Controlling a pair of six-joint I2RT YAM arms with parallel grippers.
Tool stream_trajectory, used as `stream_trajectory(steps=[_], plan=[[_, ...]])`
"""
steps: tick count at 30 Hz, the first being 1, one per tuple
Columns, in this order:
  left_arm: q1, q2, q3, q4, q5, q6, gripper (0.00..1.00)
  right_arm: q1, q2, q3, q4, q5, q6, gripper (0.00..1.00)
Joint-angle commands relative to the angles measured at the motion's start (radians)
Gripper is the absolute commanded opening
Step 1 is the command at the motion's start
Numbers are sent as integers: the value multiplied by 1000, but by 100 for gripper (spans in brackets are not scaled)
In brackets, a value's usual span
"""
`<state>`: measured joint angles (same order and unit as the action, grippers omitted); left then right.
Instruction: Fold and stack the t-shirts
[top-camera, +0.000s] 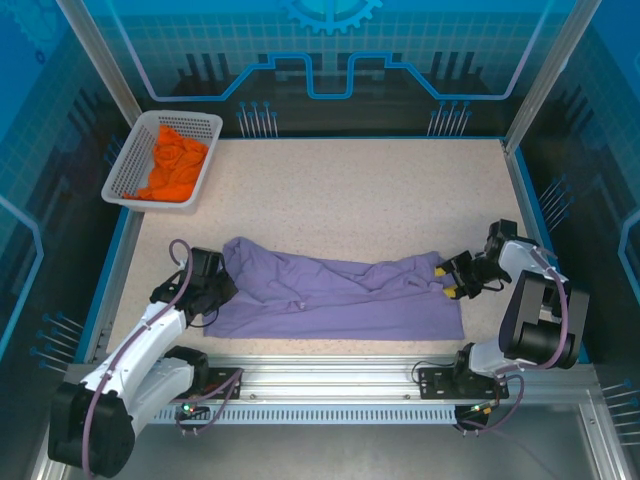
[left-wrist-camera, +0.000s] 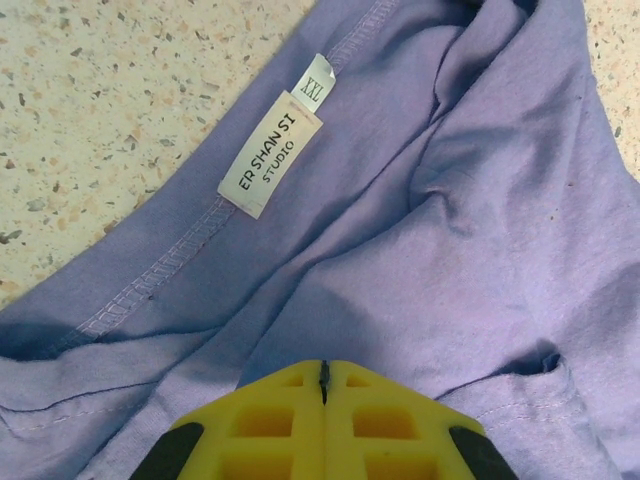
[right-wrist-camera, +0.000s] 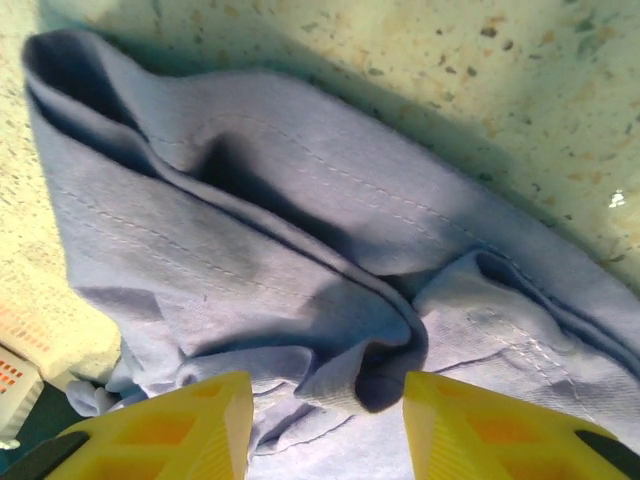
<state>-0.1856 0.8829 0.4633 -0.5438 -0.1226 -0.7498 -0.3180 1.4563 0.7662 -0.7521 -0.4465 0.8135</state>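
A lavender-purple t-shirt (top-camera: 340, 295) lies spread in a wrinkled band across the front of the table. My left gripper (top-camera: 224, 292) is at the shirt's left end. In the left wrist view it (left-wrist-camera: 324, 368) is shut, tips together just above the cloth near the collar, where a white size label (left-wrist-camera: 272, 150) shows. At the shirt's right end my right gripper (top-camera: 445, 281) is open. Its yellow fingers (right-wrist-camera: 215, 420) stand on either side of a raised fold of purple cloth (right-wrist-camera: 350, 385) without pinching it. The orange t-shirt (top-camera: 172, 165) lies bunched in the basket.
A white mesh basket (top-camera: 118, 185) stands at the back left corner of the speckled table (top-camera: 380, 190). Blue walls enclose the table on three sides. A metal rail (top-camera: 330, 365) carrying the arm bases runs along the front edge.
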Motion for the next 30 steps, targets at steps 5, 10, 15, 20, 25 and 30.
stream_trajectory(steps=[5,10,15,20,25,30], plan=[[8,-11,14,-7,17,10,0,-24,35,0,-10,-20,24,42],[8,-11,12,-10,18,10,0,-23,55,11,-24,-7,16,36],[8,-12,11,-10,18,10,0,-21,67,14,-34,-5,4,32],[8,-14,9,-8,18,9,0,-18,79,14,-37,-4,-5,25],[8,-16,10,-8,19,11,0,-16,73,14,-38,4,-9,13],[8,-21,20,-4,24,22,0,-9,41,29,-48,13,-12,0]])
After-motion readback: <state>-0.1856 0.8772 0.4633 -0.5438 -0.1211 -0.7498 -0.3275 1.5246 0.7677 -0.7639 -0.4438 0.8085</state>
